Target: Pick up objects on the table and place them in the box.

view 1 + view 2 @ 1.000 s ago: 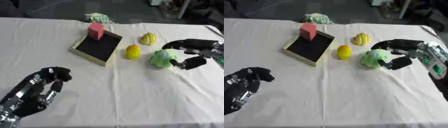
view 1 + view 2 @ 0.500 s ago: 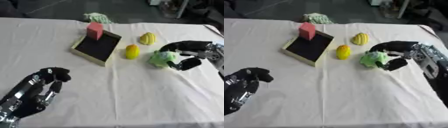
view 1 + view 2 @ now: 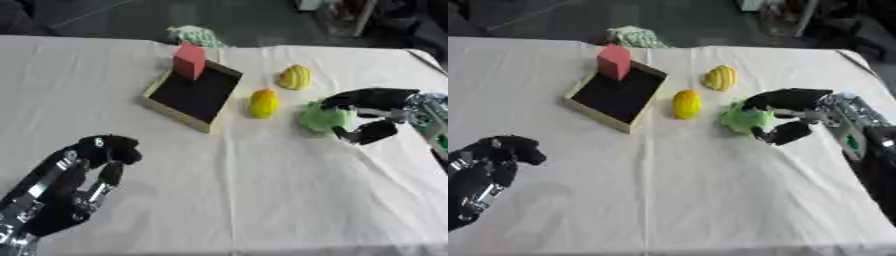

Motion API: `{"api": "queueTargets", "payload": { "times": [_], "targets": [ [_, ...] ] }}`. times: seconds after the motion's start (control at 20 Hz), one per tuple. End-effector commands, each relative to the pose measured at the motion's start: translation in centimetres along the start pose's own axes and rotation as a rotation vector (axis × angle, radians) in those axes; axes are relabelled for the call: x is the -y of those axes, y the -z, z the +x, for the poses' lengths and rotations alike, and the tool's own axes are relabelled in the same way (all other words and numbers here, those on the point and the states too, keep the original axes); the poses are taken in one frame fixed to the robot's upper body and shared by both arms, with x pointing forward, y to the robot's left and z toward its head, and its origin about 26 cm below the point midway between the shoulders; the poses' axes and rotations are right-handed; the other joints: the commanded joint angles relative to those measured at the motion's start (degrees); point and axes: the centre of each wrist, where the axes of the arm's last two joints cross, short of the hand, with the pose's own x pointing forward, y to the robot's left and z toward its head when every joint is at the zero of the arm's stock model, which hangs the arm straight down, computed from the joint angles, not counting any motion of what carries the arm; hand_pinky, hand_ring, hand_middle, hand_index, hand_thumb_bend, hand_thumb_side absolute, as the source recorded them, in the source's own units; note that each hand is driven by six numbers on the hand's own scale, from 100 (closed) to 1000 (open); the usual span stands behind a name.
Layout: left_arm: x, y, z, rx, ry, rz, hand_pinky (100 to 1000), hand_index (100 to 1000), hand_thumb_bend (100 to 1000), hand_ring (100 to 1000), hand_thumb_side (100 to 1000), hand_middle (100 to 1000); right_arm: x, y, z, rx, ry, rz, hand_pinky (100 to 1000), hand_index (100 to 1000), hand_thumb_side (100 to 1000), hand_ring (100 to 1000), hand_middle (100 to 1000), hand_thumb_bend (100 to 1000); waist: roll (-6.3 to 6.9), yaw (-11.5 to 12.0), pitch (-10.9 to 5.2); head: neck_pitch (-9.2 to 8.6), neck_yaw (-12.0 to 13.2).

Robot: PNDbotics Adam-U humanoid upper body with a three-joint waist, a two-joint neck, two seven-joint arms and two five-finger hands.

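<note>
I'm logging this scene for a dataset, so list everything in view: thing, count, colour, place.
box: 1, pale rim with black inside, left of centre
red block: 1, red, at the box's far corner
yellow objects: 2, yellow, right of the box
green object: 1, green, right of centre, inside the right hand's curl
green-white bundle: 1, far table edge
table: 1, white cloth
right hand: 1, black, fingers curled round the green object
left hand: 1, black, lower left, idle, fingers curled

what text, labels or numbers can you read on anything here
None: no words, labels or numbers can be read on the box, red block, yellow items, green object or right robot hand.
</note>
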Motion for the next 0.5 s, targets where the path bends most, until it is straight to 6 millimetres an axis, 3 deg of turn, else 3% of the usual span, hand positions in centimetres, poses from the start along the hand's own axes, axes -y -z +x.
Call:
{"api": "queueTargets", "payload": {
  "times": [0.05,0.25,0.35,0.5],
  "targets": [
    [-0.22,0.18,0.71,0.022,0.020,-0.009,754,809,100,728,588,635,0.52,-0.44,-0.61,-0.029,-0.052,0.025,957,1000,867,1000,982,100,0.14,0.02,-0.56,0.27,-0.20],
    [-0.22,0.18,0.71,0.022,0.020,-0.010,754,809,100,729,589,636,0.28,-0.20,-0.47,-0.033,-0.088,0.053,957,1000,693,1000,994,100,0.13,0.03,-0.55,0.27,-0.32],
    [-0.21,0.18,0.71,0.022,0.019,-0.009,754,809,100,729,590,636,0.21,-0.13,-0.46,-0.038,-0.101,0.060,949,1000,503,1000,993,183,0.12,0.04,-0.53,0.27,-0.44],
    [-0.21,0.18,0.71,0.021,0.019,-0.009,754,809,100,729,591,636,0.26,-0.11,-0.45,-0.048,-0.110,0.028,929,1000,526,980,975,266,0.11,0.04,-0.49,0.27,-0.50]
  ]
}}
